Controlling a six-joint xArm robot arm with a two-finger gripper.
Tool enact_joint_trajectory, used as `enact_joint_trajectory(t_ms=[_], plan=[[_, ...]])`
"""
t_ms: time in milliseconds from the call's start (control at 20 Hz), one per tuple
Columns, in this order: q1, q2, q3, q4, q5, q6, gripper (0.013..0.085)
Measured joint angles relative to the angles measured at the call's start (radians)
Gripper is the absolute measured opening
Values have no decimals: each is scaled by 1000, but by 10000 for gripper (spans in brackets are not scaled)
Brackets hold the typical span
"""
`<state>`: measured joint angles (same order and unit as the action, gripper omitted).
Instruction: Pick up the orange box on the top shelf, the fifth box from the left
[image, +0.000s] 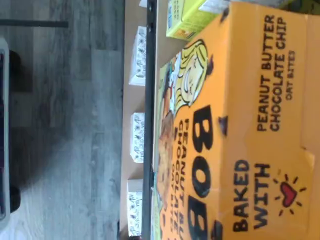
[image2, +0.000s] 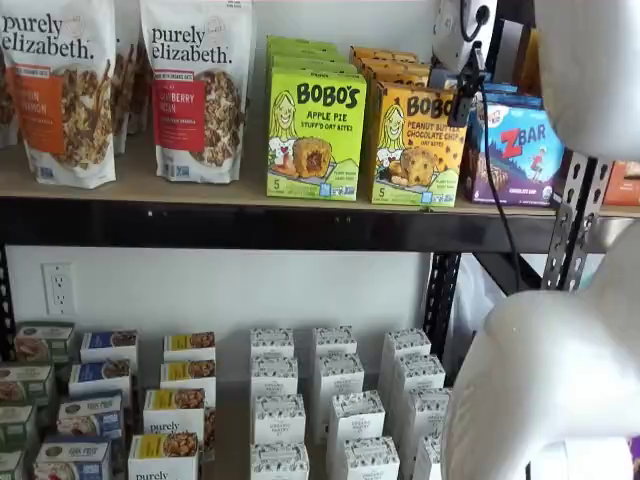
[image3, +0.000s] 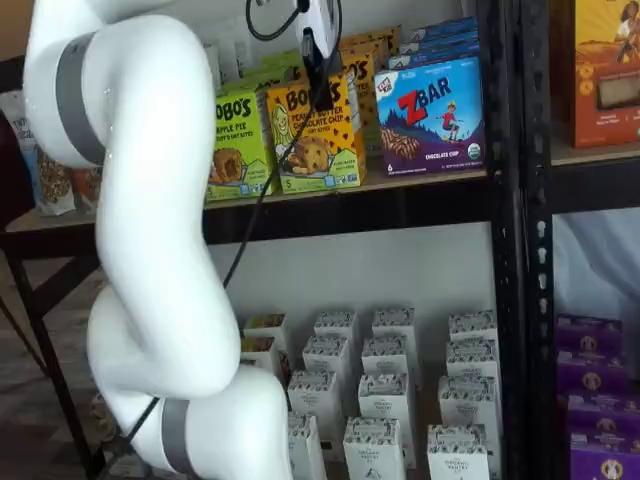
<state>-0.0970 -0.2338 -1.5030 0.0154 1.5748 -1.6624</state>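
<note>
The orange box (image2: 412, 150) is a yellow-orange Bobo's carton reading "Peanut Butter Chocolate Chip". It stands upright at the front of the top shelf (image2: 250, 222), between the lime-green Apple Pie box (image2: 314, 135) and the blue ZBar box (image2: 522, 150). It also shows in a shelf view (image3: 312, 140) and fills the right half of the wrist view (image: 240, 130). My gripper (image2: 463, 103) hangs at the box's upper right corner, and its black fingers (image3: 321, 88) lie over the box's upper front. No gap between the fingers shows. Whether they hold the box cannot be told.
More orange and green cartons stand behind the front ones. Granola bags (image2: 195, 90) stand left on the shelf. Black perforated uprights (image3: 505, 200) rise right of the ZBar box (image3: 432, 115). Small white cartons (image2: 335, 400) fill the lower level. My white arm (image3: 150, 250) stands before the shelves.
</note>
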Motion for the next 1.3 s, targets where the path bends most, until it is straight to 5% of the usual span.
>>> enact_joint_trajectory(t_ms=[1050,1300], plan=[[32,61,-48,-16,87,32,850],[22,54,-39,8,74,26,730]])
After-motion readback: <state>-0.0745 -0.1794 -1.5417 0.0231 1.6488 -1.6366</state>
